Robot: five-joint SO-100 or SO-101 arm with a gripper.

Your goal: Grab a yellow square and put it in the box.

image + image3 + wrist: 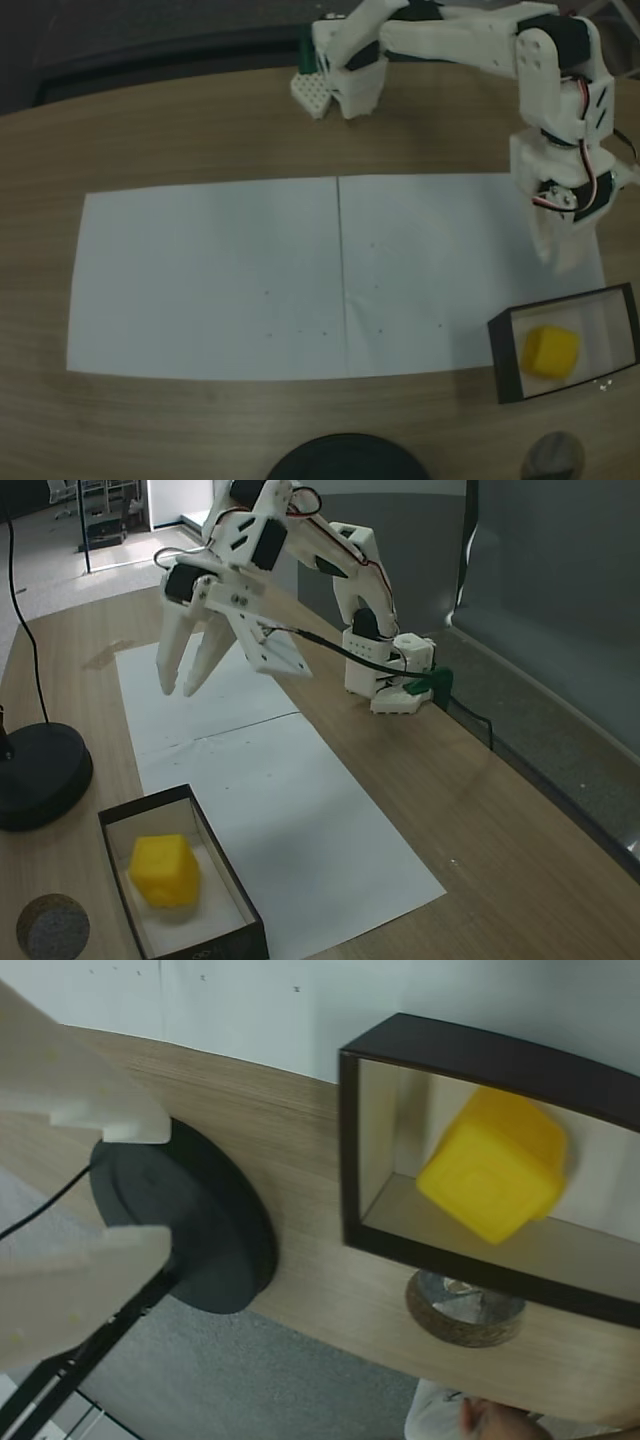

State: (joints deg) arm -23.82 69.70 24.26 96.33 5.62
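In a fixed view the desk (520, 880) runs wood-grained to its curved rim at 4 o'clock, with bare room along the whole right side of the white paper sheets (300, 810). Nearest the camera, at 7 o'clock, a small round grey object (52, 927) sits just beside the box (225, 880), whose thin black walls overlap the paper's near corner. The yellow square (164, 869) lies inside the box on the pale floor, toward the far end, tilted a little, with rounded edges; a faint square groove shows on one face in the wrist view (495, 1165). At 9 o'clock a dark round base (40, 775) stands on the desk, apart from the box, with a black cable (22, 610) rising from it.

Farther back, at 11 o'clock, the gripper (180, 690) hangs above the paper, well apart from the box, pointing down. Its jaws stand parted by a narrow gap, holding nothing and touching nothing. The paper beneath it is bare. Beyond, at 2 o'clock, the arm's base (395, 685) is fixed near the desk's far edge by a green clamp (436, 683).

In the other fixed view the box (505, 365) sits at 4 o'clock near the frame's right border, the yellow square (551, 351) inside it, and the gripper (560, 250) above it at 3 o'clock.
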